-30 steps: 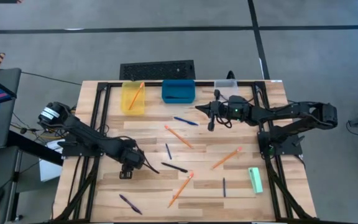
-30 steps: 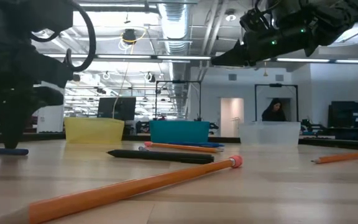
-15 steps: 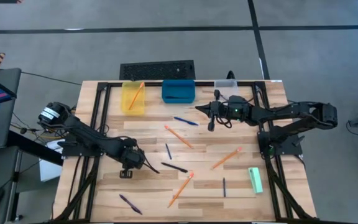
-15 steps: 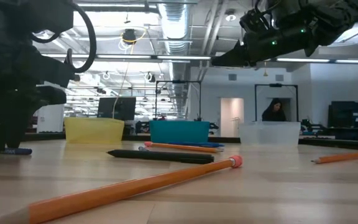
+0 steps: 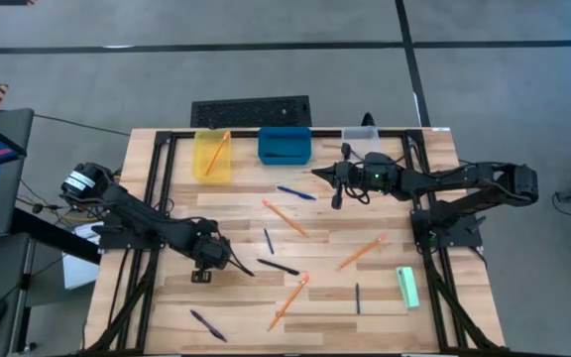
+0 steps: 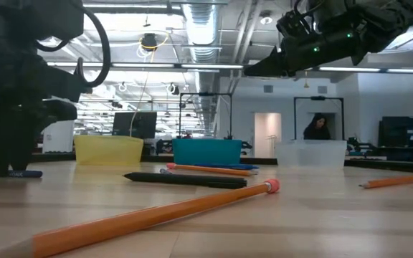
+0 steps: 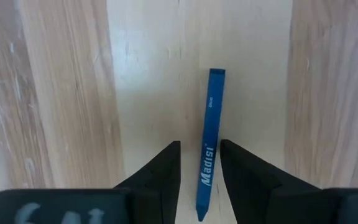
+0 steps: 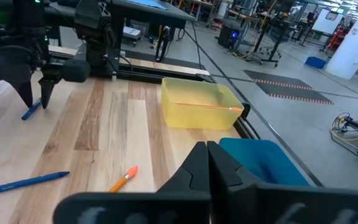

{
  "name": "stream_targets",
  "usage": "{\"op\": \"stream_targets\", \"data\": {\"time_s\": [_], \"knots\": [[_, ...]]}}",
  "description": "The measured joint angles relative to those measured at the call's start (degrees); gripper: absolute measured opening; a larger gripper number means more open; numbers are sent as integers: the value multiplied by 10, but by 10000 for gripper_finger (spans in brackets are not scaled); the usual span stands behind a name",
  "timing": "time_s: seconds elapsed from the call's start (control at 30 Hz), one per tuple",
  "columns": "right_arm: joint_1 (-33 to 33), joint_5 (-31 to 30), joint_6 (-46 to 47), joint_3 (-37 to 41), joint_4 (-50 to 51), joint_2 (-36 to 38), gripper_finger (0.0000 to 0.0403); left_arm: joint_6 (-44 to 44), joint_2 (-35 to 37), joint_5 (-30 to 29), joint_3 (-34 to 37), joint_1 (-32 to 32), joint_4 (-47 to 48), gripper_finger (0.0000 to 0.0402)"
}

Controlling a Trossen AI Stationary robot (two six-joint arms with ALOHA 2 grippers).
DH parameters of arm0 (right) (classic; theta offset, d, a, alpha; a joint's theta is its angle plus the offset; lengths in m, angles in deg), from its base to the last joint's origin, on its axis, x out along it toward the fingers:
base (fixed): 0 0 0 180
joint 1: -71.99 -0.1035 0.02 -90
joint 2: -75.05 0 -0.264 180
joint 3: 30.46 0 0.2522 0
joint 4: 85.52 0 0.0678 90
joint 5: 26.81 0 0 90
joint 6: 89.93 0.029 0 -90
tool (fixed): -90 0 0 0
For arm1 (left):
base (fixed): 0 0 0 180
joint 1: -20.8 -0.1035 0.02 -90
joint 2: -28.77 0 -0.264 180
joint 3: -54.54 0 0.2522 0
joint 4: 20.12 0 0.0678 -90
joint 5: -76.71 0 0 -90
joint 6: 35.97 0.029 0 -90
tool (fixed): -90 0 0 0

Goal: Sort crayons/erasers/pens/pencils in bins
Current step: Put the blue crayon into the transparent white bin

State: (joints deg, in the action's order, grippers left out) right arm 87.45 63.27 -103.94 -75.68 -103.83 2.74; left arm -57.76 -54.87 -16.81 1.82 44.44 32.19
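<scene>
Slim blue crayon (image 7: 209, 143) on pale wood grain

Along the far edge of the desk (image 5: 176, 297): three bins (image 5: 285, 145) in a row, one pencil (image 5: 216, 151) inside the leftmost. Scattered in front: pens (image 5: 295, 192) and other pencils. Near the right front corner: the eraser (image 5: 407, 287). Between the left pincer (image 7: 201, 165) fingers: a crayon (image 7: 208, 142).

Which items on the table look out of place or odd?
Nothing looks damaged or spilled. Pens and pencils lie scattered unsorted on the table; one pencil leans tilted in the yellow bin.
</scene>
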Motion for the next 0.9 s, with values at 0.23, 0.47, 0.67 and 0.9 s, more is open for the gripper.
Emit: {"op": "stream_targets", "data": {"time_s": [0.23, 0.47, 0.67, 0.9], "knots": [[0, 0, 0, 0, 2, 0, 2, 3, -34, 4, -6, 4, -1, 107], [0, 0, -1, 0, 2, 0, 4, 1, -64, -13, -34, 8, 30, 104], [0, 0, -2, 0, 3, 0, 2, 11, -67, -8, -44, 8, 30, 53], [0, 1, 0, 0, 5, 0, 3, 11, -66, 0, -44, 7, 30, 12]]}}
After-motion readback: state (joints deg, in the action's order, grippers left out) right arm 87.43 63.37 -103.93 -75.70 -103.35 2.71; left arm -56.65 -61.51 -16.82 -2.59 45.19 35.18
